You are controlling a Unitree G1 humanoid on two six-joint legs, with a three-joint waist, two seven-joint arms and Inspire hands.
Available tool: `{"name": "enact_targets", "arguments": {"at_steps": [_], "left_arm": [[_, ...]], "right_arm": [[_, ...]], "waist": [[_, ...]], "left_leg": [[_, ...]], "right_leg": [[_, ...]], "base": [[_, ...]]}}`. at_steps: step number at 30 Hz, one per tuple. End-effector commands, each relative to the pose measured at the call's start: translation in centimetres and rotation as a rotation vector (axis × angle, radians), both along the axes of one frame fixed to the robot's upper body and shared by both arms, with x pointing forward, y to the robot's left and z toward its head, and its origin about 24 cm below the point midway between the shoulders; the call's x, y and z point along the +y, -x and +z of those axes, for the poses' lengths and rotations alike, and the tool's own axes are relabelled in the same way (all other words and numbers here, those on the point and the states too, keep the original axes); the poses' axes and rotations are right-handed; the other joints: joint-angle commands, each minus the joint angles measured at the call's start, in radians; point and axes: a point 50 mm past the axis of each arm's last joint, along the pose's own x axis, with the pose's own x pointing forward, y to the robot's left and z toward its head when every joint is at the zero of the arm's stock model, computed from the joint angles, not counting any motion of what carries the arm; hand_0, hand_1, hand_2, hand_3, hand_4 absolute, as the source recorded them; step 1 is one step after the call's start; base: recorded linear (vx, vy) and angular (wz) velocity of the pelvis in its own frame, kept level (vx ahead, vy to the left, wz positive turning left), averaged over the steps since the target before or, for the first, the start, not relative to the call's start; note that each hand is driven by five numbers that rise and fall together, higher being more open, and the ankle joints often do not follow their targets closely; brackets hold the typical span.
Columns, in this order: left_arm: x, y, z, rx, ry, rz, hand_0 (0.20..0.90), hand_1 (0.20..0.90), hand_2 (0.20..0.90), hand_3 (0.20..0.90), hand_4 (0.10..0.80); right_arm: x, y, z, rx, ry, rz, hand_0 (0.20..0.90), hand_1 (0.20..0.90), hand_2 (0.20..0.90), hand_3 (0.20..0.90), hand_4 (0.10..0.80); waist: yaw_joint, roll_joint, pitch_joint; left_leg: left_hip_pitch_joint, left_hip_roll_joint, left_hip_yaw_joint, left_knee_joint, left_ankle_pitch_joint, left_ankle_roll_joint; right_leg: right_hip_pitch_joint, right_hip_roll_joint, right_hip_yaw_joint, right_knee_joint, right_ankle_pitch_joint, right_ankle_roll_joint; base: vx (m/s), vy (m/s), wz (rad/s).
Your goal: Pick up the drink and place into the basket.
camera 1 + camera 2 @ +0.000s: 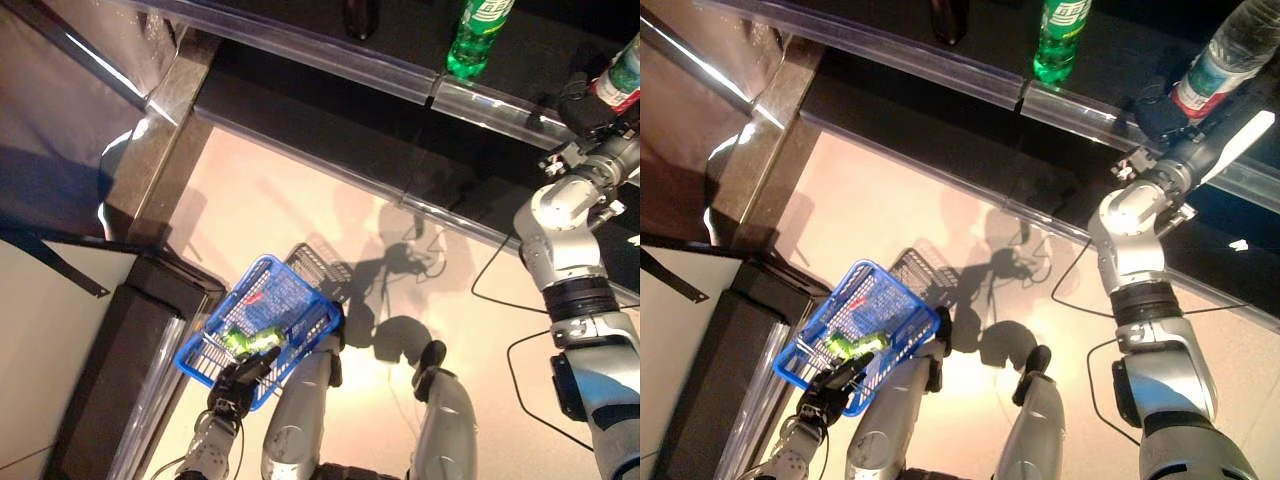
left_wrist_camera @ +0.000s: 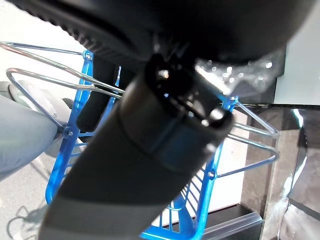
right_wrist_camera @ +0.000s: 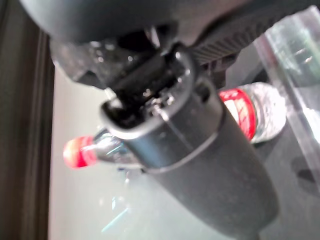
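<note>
A clear water bottle point(image 1: 1225, 55) with a red label and red cap point(image 3: 77, 151) is at the dark shelf at the upper right. My right hand point(image 1: 1160, 108) reaches up to it, and its thumb point(image 3: 200, 150) crosses the bottle's middle, the hand still open. The bottle also shows in the left eye view point(image 1: 622, 72). My left hand point(image 1: 236, 385) is shut on the thin wire handles point(image 2: 45, 80) of the blue basket point(image 1: 290, 290), which hangs low at the left. A green drink point(image 1: 250, 341) lies in the basket.
A green bottle point(image 1: 478, 35) and a dark bottle point(image 1: 360, 15) stand on the shelf behind a clear plastic rail point(image 1: 330, 60). A lower shelf edge point(image 1: 300, 150) runs below it. A dark cabinet point(image 1: 130, 370) stands at the left.
</note>
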Motion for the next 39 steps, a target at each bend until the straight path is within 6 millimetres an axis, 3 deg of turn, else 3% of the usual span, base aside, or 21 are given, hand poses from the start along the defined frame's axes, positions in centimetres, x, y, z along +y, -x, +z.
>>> {"name": "enact_targets", "arguments": {"at_steps": [1,13,15,16,17,19,27,39], "left_arm": [[-1.9,2.4,-0.8,0.007,0.034,-0.139,0.3,0.3,0.3,0.2,0.1],[-1.5,2.7,-0.6,0.005,0.042,-0.15,0.3,0.3,0.3,0.2,0.1],[-1.5,2.7,-0.6,0.004,0.045,-0.149,0.3,0.3,0.3,0.2,0.1],[-1.4,2.7,-0.5,0.0,0.045,-0.154,0.3,0.3,0.3,0.2,0.1],[-1.3,2.7,-0.4,-0.002,0.046,-0.155,0.3,0.3,0.3,0.2,0.1],[-1.2,2.8,-0.4,-0.004,0.05,-0.157,0.3,0.3,0.3,0.2,0.1],[-0.6,2.7,0.1,-0.033,0.053,-0.148,0.3,0.3,0.3,0.2,0.1],[1.2,1.4,1.5,-0.149,0.036,-0.043,0.3,0.3,0.3,0.2,0.1]], "right_arm": [[-1.4,2.6,9.1,-0.312,0.121,-0.044,0.9,0.9,0.9,0.9,0.8],[-2.4,3.2,12.5,-0.347,0.141,-0.06,0.9,0.9,0.9,0.9,0.8],[-2.4,3.2,12.9,-0.353,0.148,-0.05,0.705,0.705,0.705,0.672,0.572],[-2.3,3.2,13.5,-0.353,0.167,-0.051,0.498,0.498,0.498,0.431,0.331],[-2.2,3.2,13.8,-0.355,0.172,-0.051,0.373,0.373,0.373,0.285,0.185],[-2.1,3.4,14.7,-0.366,0.182,-0.048,0.3,0.3,0.3,0.2,0.1],[-1.8,4.1,16.7,-0.385,0.242,-0.069,0.3,0.3,0.3,0.2,0.1],[-4.4,4.8,14.9,-0.405,0.176,-0.074,0.3,0.3,0.3,0.2,0.1]], "waist": [[0.005,0.012,-0.014],[0.022,0.028,-0.014],[0.023,0.031,-0.014],[0.028,0.035,-0.014],[0.029,0.037,-0.014],[0.033,0.042,-0.014],[0.039,0.053,-0.014],[0.022,0.029,-0.014]], "left_leg": [[-0.02,-0.044,-0.097,0.18,-0.186,-0.023],[-0.064,-0.061,-0.11,0.215,-0.196,-0.016],[-0.068,-0.064,-0.112,0.217,-0.196,-0.016],[-0.079,-0.065,-0.114,0.221,-0.196,-0.016],[-0.083,-0.066,-0.114,0.222,-0.196,-0.016],[-0.094,-0.068,-0.114,0.223,-0.194,-0.015],[-0.123,-0.075,-0.115,0.235,-0.195,-0.011],[-0.051,-0.055,-0.107,0.226,-0.196,-0.026]], "right_leg": [[-0.03,0.037,-0.071,0.029,0.031,-0.048],[-0.078,0.028,-0.062,0.075,0.016,-0.054],[-0.083,0.028,-0.062,0.078,0.014,-0.055],[-0.094,0.025,-0.063,0.087,0.012,-0.056],[-0.099,0.024,-0.062,0.09,0.011,-0.057],[-0.115,0.023,-0.062,0.102,0.007,-0.06],[-0.157,0.024,-0.059,0.14,-0.003,-0.066],[-0.083,0.033,-0.065,0.136,-0.026,-0.072]], "base": [[0.0,0.0,0.0],[0.024,-0.002,0.03],[0.0,0.0,0.0],[0.0,0.0,0.0],[0.0,0.0,0.0],[0.0,0.0,0.0],[-0.041,-0.003,0.0],[-0.043,-0.014,0.01]]}}
